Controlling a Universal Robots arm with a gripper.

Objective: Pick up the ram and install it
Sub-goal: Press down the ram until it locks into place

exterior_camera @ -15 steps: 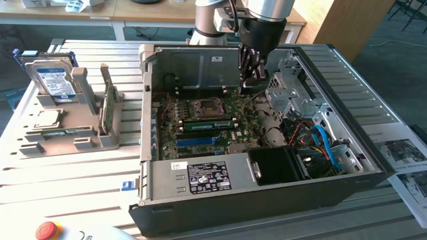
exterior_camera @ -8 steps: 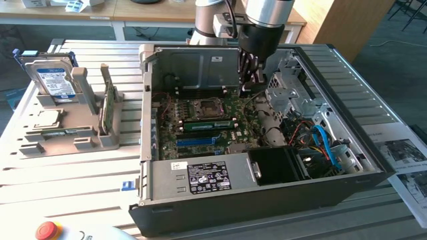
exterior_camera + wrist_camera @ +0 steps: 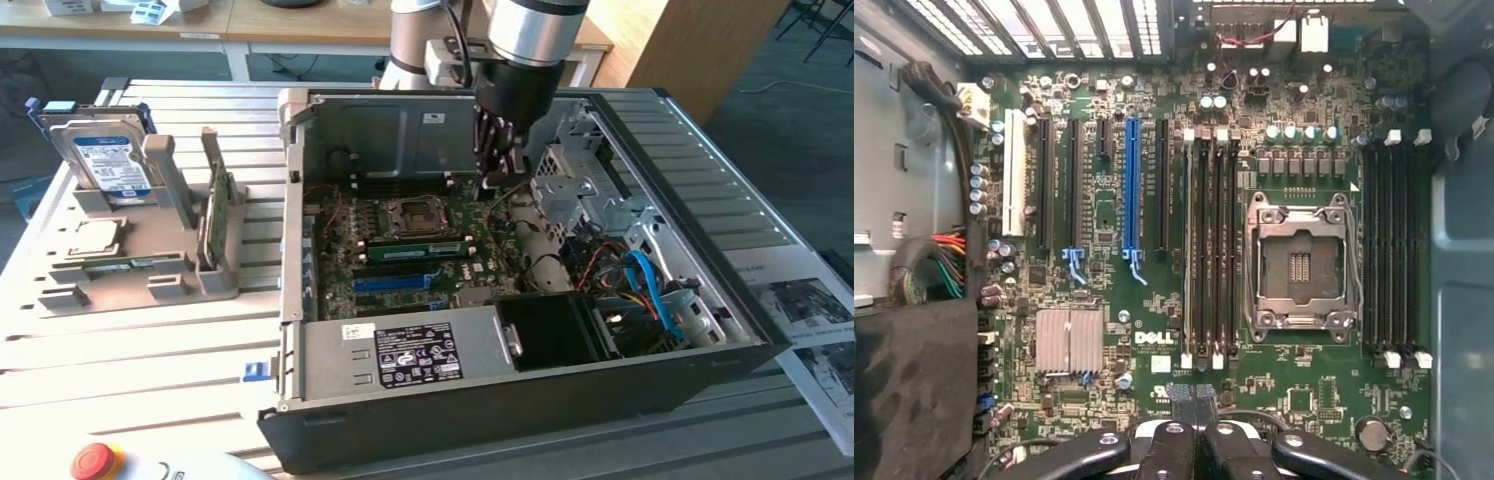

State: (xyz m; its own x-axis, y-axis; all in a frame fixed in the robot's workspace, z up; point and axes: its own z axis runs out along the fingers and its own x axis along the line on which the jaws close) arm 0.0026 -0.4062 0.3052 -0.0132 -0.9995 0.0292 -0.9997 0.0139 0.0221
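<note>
1. I see the case walls as dull, bare grey sheet metal.
2. The motherboard is matt green board.
3. Its heatsink is ribbed, brushed metal.
4. The long slot is glossy blue plastic.
5. The gripper looks smooth, black and faintly shiny.
6. The surface is pale slatted metal.

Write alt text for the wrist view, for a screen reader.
A closed gripper hovers over a green motherboard inside an open computer case. An empty processor socket sits between two banks of black memory slots, with a blue expansion slot and a silver heatsink beyond one bank.
</note>
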